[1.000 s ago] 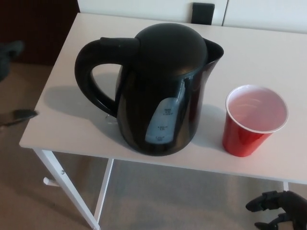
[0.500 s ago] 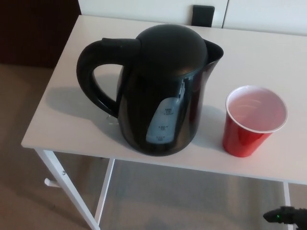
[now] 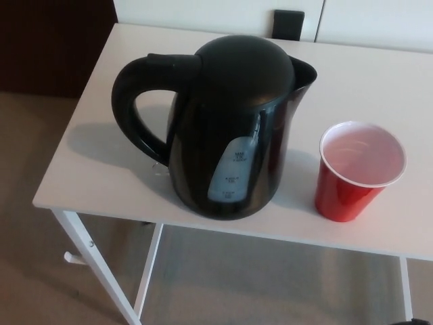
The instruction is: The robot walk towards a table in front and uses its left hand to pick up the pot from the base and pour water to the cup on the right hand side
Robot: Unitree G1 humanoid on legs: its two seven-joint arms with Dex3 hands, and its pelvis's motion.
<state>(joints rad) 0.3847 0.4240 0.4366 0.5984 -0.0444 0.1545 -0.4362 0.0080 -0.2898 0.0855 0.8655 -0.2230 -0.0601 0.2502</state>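
**Hands out of frame; pot and cup stand apart on the table**

Hands: neither of mine shows in the head view now, so I cannot say whether they are open, closed or holding anything. One second back, my right hand sat dark at the lower right corner, and blurred dark shapes at the left edge may have been my left. Half a second back only a sliver at the lower right remained. Now both edges are bare, apart from a dark speck at the very bottom right, too small to name.

Whole picture has crept slightly, the way it does when the head shifts. I read that as my camera moving, not the things.

Pot [image 3: 226,128]: black, upright, lid shut, handle [image 3: 139,112] toward my left, spout toward my right. Its water window faces me; level unreadable. Whatever base is under it cannot be made out from here.

Cup [image 3: 358,169]: red, upright, just to the right of the pot, not touching. Inside looks pale; whether it holds water I cannot tell.

Table [image 3: 88,176]: white, its near edge close below me.

Judgement: this layout fits standing at the table with the pour to come, or the pot set back down after pouring. The handle lies open to my left side either way.
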